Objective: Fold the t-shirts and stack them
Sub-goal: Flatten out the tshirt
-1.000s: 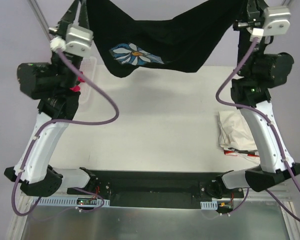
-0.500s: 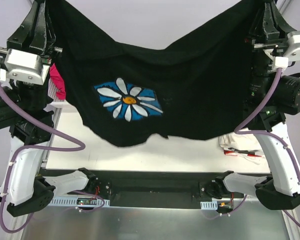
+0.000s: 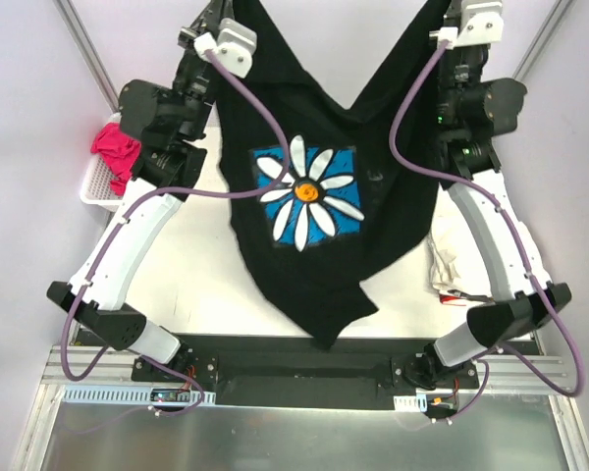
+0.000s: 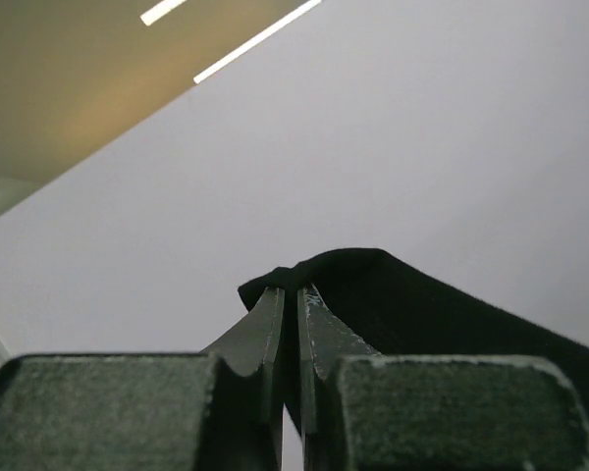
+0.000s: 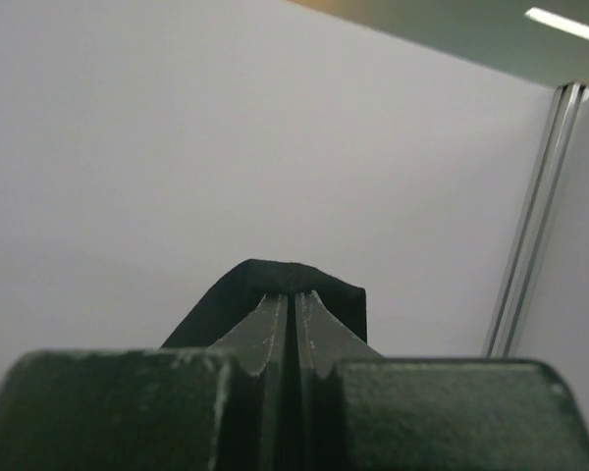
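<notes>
The black t-shirt point(image 3: 373, 226) with a white daisy on a blue patch point(image 3: 307, 193) hangs in the air between my two arms, bunched narrow. Its lower end droops to the table's near edge. My left gripper point(image 4: 294, 290) is shut on one upper edge of the black cloth point(image 4: 402, 299). My right gripper point(image 5: 295, 294) is shut on another upper edge of it point(image 5: 275, 273). Both wrists are raised high at the top of the top view, with the fingertips cut off by the frame edge. A cream-white t-shirt point(image 3: 459, 257) lies crumpled at the table's right. A pink t-shirt point(image 3: 116, 150) lies in the basket.
A white mesh basket point(image 3: 94, 186) stands at the table's far left edge. The white table point(image 3: 201, 265) lies under the hanging shirt. A black rail point(image 3: 294, 358) with both arm bases runs along the near edge. Metal frame posts point(image 3: 83, 44) rise at the back corners.
Both arms have swung inward and back, bringing the held edges closer together. The black shirt went from spread wide to hanging long and narrow, with the daisy turned upright.
</notes>
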{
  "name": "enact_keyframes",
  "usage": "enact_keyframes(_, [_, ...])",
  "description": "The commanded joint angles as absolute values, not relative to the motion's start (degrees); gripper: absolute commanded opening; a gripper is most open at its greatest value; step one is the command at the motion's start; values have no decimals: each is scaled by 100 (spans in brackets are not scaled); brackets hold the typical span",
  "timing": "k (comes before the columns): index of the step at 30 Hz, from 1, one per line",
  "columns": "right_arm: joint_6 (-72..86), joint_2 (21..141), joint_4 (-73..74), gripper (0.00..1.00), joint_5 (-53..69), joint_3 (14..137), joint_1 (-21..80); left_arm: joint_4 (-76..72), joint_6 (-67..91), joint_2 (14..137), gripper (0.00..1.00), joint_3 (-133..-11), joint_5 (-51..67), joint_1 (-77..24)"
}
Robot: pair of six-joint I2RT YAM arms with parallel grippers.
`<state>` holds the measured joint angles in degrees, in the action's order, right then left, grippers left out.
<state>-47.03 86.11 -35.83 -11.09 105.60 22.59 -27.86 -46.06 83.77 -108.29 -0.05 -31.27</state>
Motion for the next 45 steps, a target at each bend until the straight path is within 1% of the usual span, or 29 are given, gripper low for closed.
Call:
enact_keyframes(1, [-3905,8692,-4017,1,-1178,11030,1593,-3393,-4869,8086,0,-11127,176,-2936])
enact_keyframes(3, [-3378,8719,-3912,1,-1178,11144,1163,-3384,-4974,7938,0,-11127,167,-2857])
enact_keyframes(6, [-3321,8658,-3815,1,-1239,11153,880,-3305,-5193,7683,0,-11040,106,-2830])
enact_keyframes(14, [-3516,8026,-3806,1,-1300,10688,791,-3313,-5695,6909,0,-10302,-316,-2795])
enact_keyframes(26, [-3366,7164,-3437,1,-1160,10222,791,-3111,-5537,6082,0,-10011,-220,-2795])
enact_keyframes(33, [-3340,7163,-3410,1,-1151,10151,809,-3217,-5493,6301,0,-9967,-255,-2795])
enact_keyframes(41, [-3700,7970,-3638,1,-1221,10423,791,-3551,-5721,7092,0,-10221,-229,-2795])
enact_keyframes(45, [-3674,8374,-3744,1,-1213,10713,765,-3595,-5818,7268,0,-10362,-123,-2760])
